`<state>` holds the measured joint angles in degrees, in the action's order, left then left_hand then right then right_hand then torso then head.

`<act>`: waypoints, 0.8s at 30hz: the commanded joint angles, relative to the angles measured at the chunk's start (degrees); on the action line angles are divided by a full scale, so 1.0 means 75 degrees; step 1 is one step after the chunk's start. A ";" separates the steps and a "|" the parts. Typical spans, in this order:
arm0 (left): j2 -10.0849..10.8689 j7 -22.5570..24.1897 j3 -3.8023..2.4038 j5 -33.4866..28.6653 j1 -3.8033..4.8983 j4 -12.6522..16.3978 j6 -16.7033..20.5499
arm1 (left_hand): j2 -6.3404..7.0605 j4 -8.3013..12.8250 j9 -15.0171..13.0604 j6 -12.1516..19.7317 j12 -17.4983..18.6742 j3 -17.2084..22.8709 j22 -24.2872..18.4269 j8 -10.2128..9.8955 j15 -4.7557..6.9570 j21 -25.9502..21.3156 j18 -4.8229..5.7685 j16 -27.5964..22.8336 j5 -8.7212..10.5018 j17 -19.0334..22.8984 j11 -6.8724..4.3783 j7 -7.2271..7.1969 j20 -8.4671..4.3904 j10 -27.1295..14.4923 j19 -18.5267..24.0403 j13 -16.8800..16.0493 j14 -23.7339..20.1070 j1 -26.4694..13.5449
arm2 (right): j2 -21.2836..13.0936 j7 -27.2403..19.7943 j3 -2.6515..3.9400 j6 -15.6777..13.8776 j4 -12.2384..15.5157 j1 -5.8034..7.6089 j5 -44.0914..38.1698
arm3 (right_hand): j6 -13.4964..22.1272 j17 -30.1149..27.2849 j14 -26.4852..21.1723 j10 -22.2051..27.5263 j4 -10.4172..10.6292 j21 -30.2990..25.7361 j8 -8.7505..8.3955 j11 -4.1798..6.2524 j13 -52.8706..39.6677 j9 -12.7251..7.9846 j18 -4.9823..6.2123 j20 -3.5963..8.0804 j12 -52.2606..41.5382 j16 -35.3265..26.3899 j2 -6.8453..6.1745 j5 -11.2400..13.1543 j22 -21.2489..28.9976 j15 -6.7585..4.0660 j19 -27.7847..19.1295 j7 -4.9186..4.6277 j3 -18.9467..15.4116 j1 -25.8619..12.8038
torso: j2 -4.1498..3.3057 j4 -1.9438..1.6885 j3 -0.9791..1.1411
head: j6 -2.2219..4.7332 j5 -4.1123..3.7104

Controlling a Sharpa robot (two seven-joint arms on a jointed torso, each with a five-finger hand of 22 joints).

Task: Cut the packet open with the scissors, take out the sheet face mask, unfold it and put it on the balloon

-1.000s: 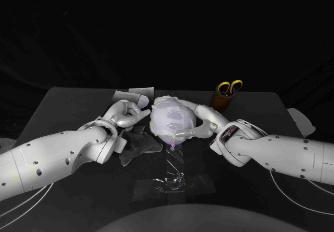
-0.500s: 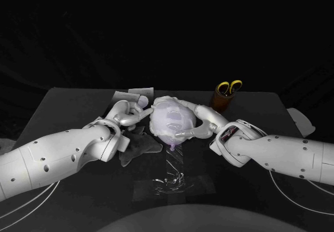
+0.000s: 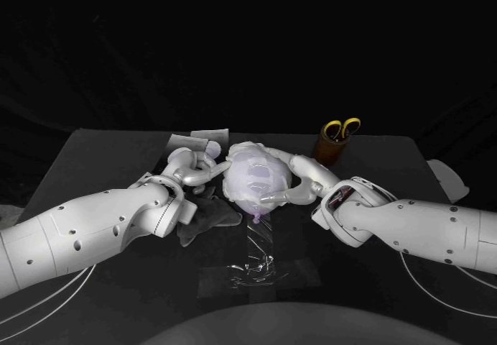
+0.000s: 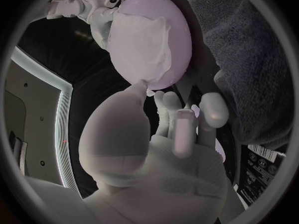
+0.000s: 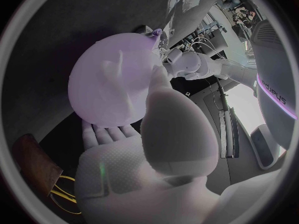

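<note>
A pale lilac balloon (image 3: 255,181) sits at the table's middle with the white sheet mask (image 3: 248,153) draped over its far side. My right hand (image 3: 297,185) cups the balloon from the right, thumb along its side (image 5: 163,109). At the balloon's left is my left hand (image 3: 192,167). Its thumb tip (image 4: 138,87) touches the mask's edge (image 4: 142,47) on the balloon (image 4: 179,45), and its other fingers are curled in, holding nothing. The yellow-handled scissors (image 3: 341,130) stand in a brown holder (image 3: 332,150) at the back right. The opened packet (image 3: 199,138) lies at the back left.
A dark cloth (image 3: 208,215) lies under my left forearm, near the balloon. Crumpled clear film (image 3: 255,270) lies on the table in front of the balloon. A white object (image 3: 448,180) sits at the table's right edge.
My left hand has crept a little to the right, toward the balloon. The balloon, the mask and my right hand have stayed put.
</note>
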<state>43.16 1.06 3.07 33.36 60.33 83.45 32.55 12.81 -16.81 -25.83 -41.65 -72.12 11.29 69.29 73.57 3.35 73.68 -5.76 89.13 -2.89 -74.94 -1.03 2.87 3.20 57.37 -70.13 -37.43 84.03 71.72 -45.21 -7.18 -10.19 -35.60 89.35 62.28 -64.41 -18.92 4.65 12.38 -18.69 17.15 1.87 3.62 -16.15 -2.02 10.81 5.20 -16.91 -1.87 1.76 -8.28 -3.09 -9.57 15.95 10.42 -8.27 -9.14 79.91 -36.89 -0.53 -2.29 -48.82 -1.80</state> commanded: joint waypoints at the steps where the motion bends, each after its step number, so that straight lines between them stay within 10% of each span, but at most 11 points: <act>1: -0.0050 -0.0088 -0.0005 -0.0004 0.0001 -0.0005 -0.0251 | -0.0114 0.0005 -0.0018 -0.0002 -0.0031 -0.0339 0.0016 0.0029 0.0070 0.0046 -0.0032 0.0030 0.0027 -0.0590 0.0020 -0.0081 -0.0002 0.0060 -0.0067 -0.0024 0.0266 0.0229 | 0.0029 0.0125 -0.0056 0.0418 0.0000 -0.0070 -0.0015 | -0.0075 -0.0013 -0.0017 -0.0053 -0.0014 0.0036 0.0040 0.0003 -0.0008 0.0009 -0.0112 0.0009 -0.0024 0.0000 0.0105 0.0032 0.0004 0.0009 0.0057 -0.1205 0.0071 0.0003 | 0.0006 0.0000 -0.0001 | -0.0005 0.0006; 24: 0.0003 -0.0553 -0.0002 0.0579 -0.0001 -0.0327 -0.0065 | -0.0715 0.0144 -0.0005 -0.0041 -0.0042 -0.0095 0.0132 -0.0104 0.0106 0.0132 -0.0002 0.0038 0.0023 -0.0733 -0.0037 -0.0102 -0.0029 0.0156 -0.0168 -0.0188 0.0321 0.2069 | 0.0021 0.0126 -0.0056 0.0424 0.0007 -0.0070 -0.0013 | -0.0081 -0.0013 -0.0014 -0.0054 -0.0016 0.0037 0.0042 0.0003 -0.0008 0.0011 -0.0112 0.0009 -0.0024 0.0000 0.0123 0.0032 0.0005 0.0008 0.0058 -0.1205 0.0081 0.0006 | 0.0005 -0.0005 0.0000 | -0.0028 0.0010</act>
<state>43.21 -2.35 3.10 36.36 60.31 80.95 32.17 7.30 -15.89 -25.92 -41.85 -72.33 10.31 70.23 72.97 3.77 74.46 -5.71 89.12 -2.87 -74.94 -1.42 2.26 3.08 58.39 -71.07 -38.97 84.04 86.81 -45.17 -7.17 -10.18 -35.60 89.37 62.28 -64.36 -19.16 4.65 12.38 -18.62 16.92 1.87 3.73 -16.08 -2.03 10.83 5.19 -16.91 -1.71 1.76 -7.81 -3.09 -9.57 15.95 10.42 -8.47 -8.91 79.89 -36.84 -0.53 -2.29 -49.06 -1.71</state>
